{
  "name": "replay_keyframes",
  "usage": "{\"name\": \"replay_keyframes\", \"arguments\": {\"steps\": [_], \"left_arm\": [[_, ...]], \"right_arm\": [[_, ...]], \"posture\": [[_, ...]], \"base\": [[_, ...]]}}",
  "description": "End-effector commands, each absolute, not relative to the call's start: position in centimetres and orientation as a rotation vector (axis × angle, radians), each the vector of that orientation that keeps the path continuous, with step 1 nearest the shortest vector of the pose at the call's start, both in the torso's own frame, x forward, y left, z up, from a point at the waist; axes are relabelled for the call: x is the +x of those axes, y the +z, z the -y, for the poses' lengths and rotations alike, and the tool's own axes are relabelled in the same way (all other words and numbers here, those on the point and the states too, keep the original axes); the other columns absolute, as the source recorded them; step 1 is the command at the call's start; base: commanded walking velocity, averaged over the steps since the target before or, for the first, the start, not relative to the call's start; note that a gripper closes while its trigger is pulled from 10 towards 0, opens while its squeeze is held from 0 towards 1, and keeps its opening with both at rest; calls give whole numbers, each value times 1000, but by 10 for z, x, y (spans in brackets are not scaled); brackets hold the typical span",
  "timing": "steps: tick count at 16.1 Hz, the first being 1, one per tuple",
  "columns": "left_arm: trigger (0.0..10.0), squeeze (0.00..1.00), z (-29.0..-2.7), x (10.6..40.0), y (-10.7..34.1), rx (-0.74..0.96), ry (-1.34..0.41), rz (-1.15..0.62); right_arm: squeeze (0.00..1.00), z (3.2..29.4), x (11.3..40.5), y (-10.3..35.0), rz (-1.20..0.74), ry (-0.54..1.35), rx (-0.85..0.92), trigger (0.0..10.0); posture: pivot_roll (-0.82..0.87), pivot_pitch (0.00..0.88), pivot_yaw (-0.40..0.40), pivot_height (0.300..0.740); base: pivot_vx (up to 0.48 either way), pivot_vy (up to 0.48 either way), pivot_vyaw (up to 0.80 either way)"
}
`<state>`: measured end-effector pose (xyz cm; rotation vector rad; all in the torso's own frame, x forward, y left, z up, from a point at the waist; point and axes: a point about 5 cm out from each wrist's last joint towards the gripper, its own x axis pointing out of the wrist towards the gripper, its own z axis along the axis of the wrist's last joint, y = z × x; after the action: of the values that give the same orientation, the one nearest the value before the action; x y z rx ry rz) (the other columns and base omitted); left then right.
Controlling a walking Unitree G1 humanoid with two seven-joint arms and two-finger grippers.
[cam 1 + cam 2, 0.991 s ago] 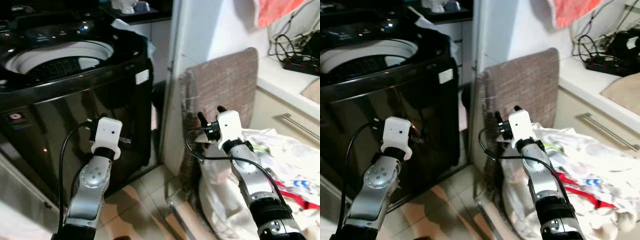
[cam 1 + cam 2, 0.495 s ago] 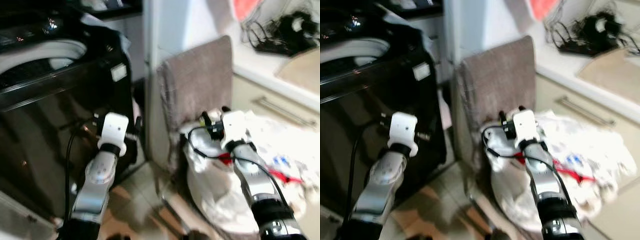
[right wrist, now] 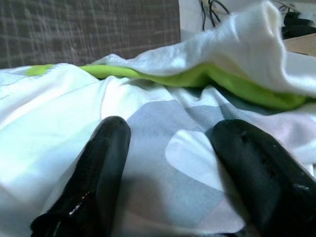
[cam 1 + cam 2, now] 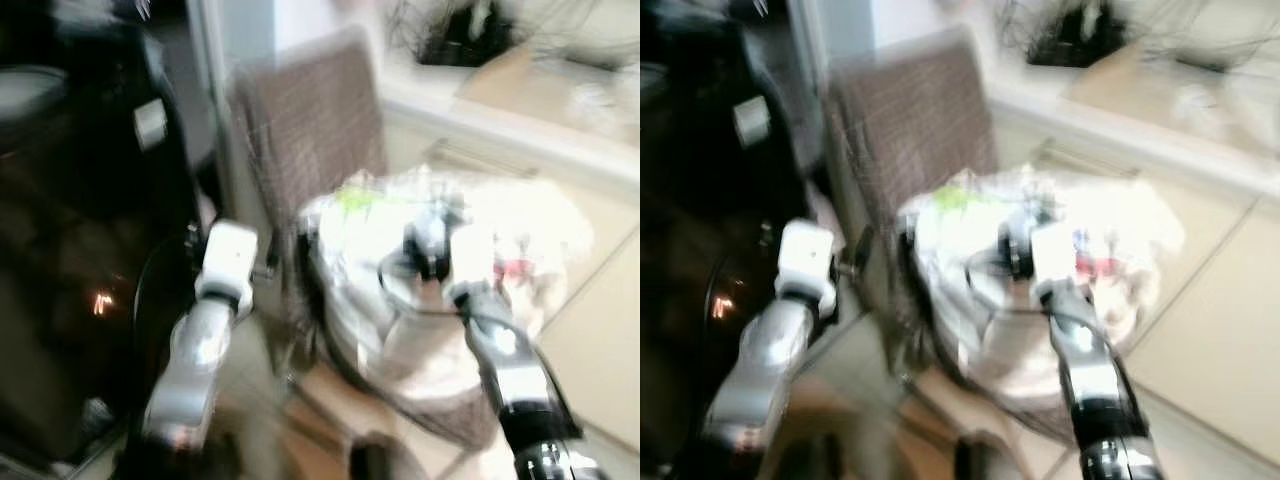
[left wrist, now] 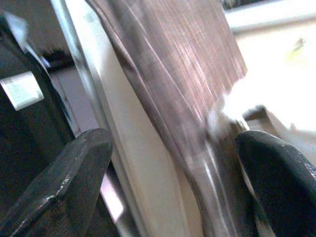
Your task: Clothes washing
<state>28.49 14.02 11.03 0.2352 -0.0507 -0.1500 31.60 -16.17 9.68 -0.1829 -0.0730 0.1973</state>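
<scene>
A heap of mostly white laundry (image 4: 520, 220) with a lime-green piece (image 3: 222, 79) lies piled on a chair's seat low on the right. My right gripper (image 3: 173, 133) is open just above the white cloth, nothing between its fingers. A brown chair back stands upright behind the heap. In front of that chair back's edge, my left gripper (image 5: 173, 148) is open and holds nothing. The black washing machine (image 4: 70, 250) stands at the left. The eye views are blurred by motion.
A pale counter (image 4: 520, 110) with a tangle of black cables (image 4: 460, 40) runs along the back right, with cream cabinet fronts (image 4: 600, 330) below it. A white vertical panel (image 5: 123, 148) stands between the machine and the chair back. Tiled floor (image 4: 330, 400) lies below.
The whole view has swung right and blurred, so the camera moved. The laundry heap now sits in the middle, and my right gripper has come down close over it.
</scene>
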Motion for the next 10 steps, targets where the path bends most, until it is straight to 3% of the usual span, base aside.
{"name": "replay_keyframes", "arguments": {"steps": [1,2,3,4,5,10], "left_arm": [[10000,0,-142,287,115,255,-148,66],[10000,0,-142,287,115,256,-149,68],[10000,0,-142,287,115,270,-144,72],[10000,0,-141,289,116,316,-144,88],[10000,0,-140,289,117,307,-160,96],[10000,0,-137,291,121,282,-150,119]], "right_arm": [[0,163,315,92,55,183,-179,10000],[1000,164,317,93,53,174,-188,10000],[1000,163,317,93,61,178,-184,10000],[725,166,319,94,58,151,-213,10000],[0,166,320,95,65,155,-214,10000],[0,172,322,103,102,122,-228,10000]], "posture": [[-50,17,-11,659],[-45,8,-13,659],[-45,2,-13,659],[-44,0,-12,659],[-45,0,-12,659],[-58,0,-9,681]], "base": [[0,0,0],[0,0,0],[0,0,0],[0,0,0],[0,0,0],[194,0,-109]]}}
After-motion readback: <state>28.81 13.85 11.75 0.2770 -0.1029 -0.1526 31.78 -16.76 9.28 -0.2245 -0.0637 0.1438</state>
